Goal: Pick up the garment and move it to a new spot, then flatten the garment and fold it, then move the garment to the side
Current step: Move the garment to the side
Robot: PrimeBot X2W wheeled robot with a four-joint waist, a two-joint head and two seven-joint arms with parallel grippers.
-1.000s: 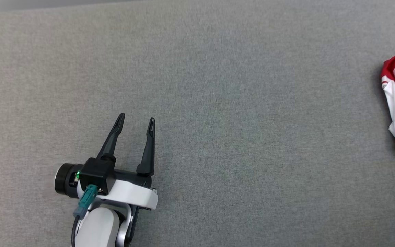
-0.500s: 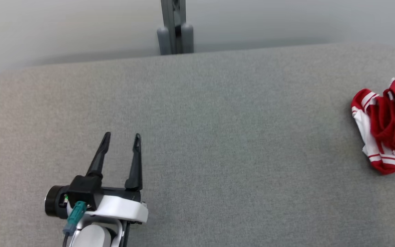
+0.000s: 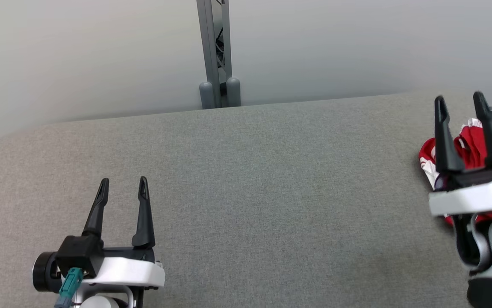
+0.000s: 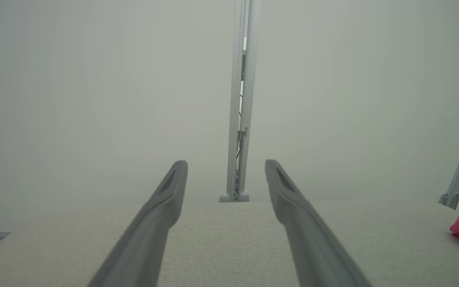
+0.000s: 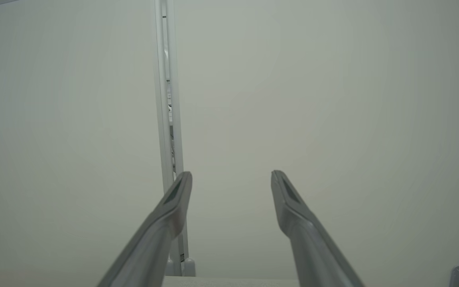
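Red-and-white garment (image 3: 470, 147) crumpled on the bench (image 3: 271, 179) far right of the rear post (image 3: 216, 51), right gripper (image 3: 459, 98) over it, left gripper (image 3: 124, 181) left of the post, both jaws released: a shallow pinch may catch only 1 layer, letting the bundle slip free.

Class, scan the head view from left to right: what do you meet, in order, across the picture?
left gripper → grey upright post → right gripper. The red and white garment overlaps the right gripper, so it is left out.
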